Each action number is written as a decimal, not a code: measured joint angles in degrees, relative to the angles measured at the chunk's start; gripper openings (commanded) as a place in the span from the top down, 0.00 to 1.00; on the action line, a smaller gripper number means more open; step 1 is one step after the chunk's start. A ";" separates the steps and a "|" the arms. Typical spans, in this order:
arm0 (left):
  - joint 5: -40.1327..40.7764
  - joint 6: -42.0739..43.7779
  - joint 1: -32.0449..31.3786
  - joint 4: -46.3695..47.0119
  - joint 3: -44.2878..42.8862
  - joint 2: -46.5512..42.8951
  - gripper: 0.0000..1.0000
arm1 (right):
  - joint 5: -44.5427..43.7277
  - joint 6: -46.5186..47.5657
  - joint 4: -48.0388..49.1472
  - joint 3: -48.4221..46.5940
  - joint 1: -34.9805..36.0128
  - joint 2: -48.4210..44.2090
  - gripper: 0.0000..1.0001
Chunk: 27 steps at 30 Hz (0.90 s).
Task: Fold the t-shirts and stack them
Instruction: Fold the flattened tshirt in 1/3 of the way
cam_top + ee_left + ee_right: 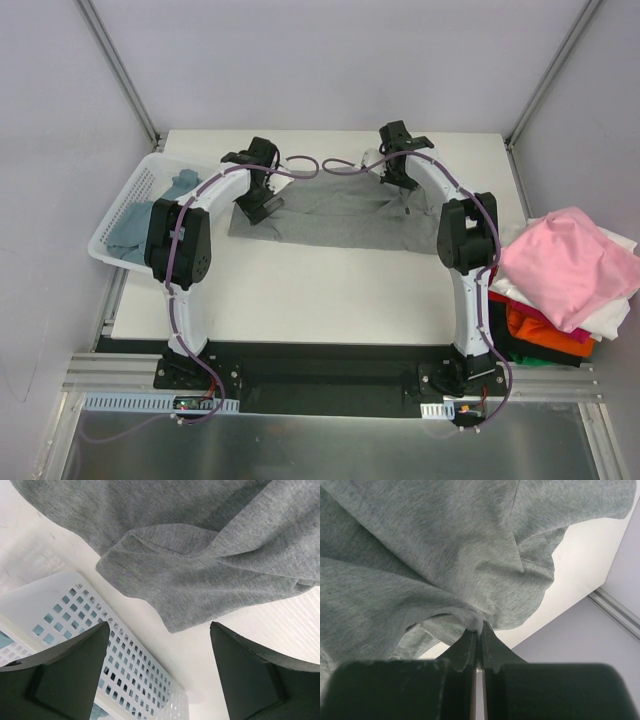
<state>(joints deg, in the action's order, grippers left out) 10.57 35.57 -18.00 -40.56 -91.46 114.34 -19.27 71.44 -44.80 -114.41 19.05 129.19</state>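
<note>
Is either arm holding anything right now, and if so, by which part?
The right gripper, jaws shut, pinches a fold of the grey t-shirt near its far right edge. The left gripper is open, holding nothing.

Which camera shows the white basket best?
The top external view: most of the basket shows, with a blue t-shirt inside. The left wrist view catches only part of its holed wall; the right wrist view shows none of it.
</note>
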 measured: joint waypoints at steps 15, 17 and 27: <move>-1.55 -0.79 0.00 0.87 5.14 0.00 0.16 | -1.57 0.66 2.16 0.90 -0.35 0.00 0.99; -1.55 -0.85 0.00 0.90 5.27 0.00 0.16 | -1.79 0.87 2.36 0.85 -0.46 0.00 1.00; -1.55 -0.90 -0.02 1.81 5.81 0.00 0.16 | -3.74 1.97 2.99 -0.46 -0.63 0.00 0.87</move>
<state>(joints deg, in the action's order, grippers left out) 9.02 34.68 -18.02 -38.74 -85.65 114.34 -23.00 73.41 -41.80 -114.87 18.41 129.19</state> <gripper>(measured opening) 0.841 0.053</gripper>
